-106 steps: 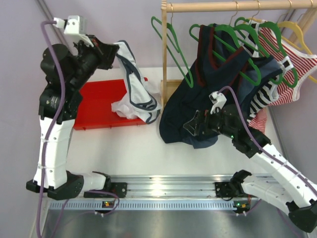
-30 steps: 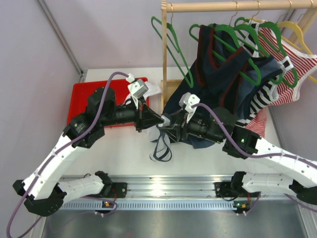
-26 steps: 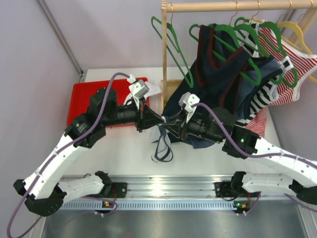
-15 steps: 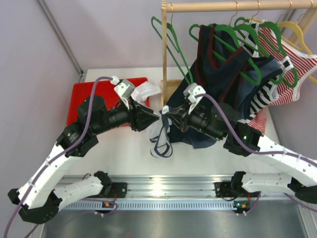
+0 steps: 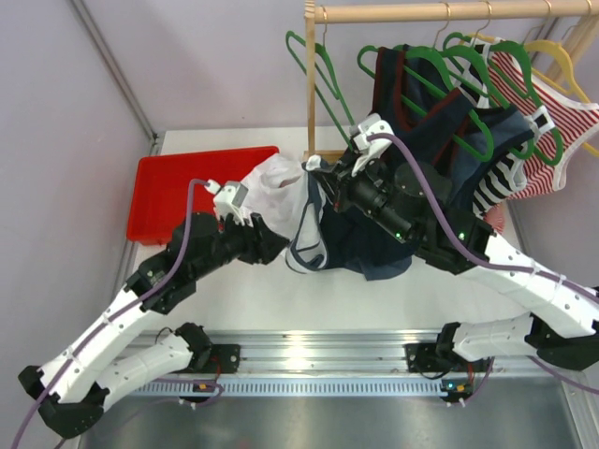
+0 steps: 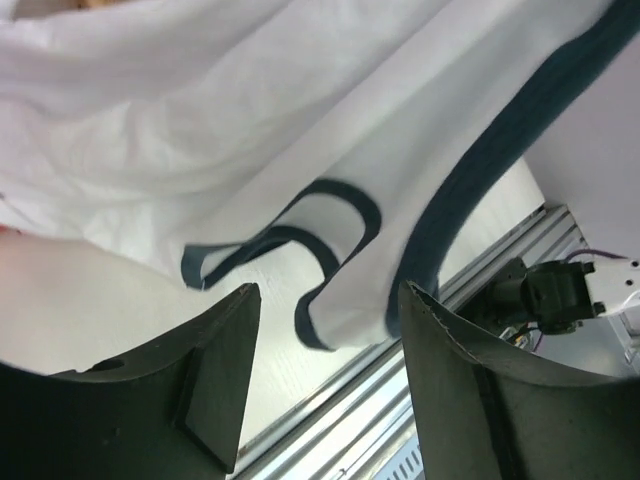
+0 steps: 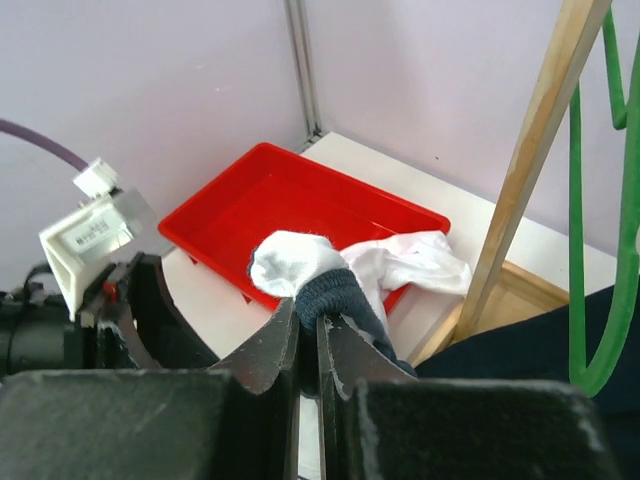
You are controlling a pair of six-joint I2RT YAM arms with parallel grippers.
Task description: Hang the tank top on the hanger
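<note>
The white tank top (image 5: 298,208) with navy trim hangs from my right gripper (image 5: 313,167), which is shut on a bunched navy-edged strap (image 7: 335,290) above the table. In the right wrist view the gripper (image 7: 308,322) pinches that trim, with white cloth (image 7: 290,262) bulging past the fingertips. My left gripper (image 5: 280,247) is open, low and just left of the hanging cloth. In its own view the tank top (image 6: 250,130) dangles beyond its spread fingers (image 6: 215,370), and the gripper (image 6: 330,295) holds nothing. An empty green hanger (image 5: 324,86) hangs on the rail just above the right gripper.
A red tray (image 5: 187,192) lies at the back left, partly under the cloth. The wooden rack post (image 5: 310,94) stands beside the right gripper. A dark navy top (image 5: 412,140), a striped top (image 5: 535,122) and a yellow hanger (image 5: 564,58) crowd the rail at the right.
The left gripper opened, let go of the tank top and drew back down-left. The right gripper shut on the strap and lifted the tank top up toward the rail.
</note>
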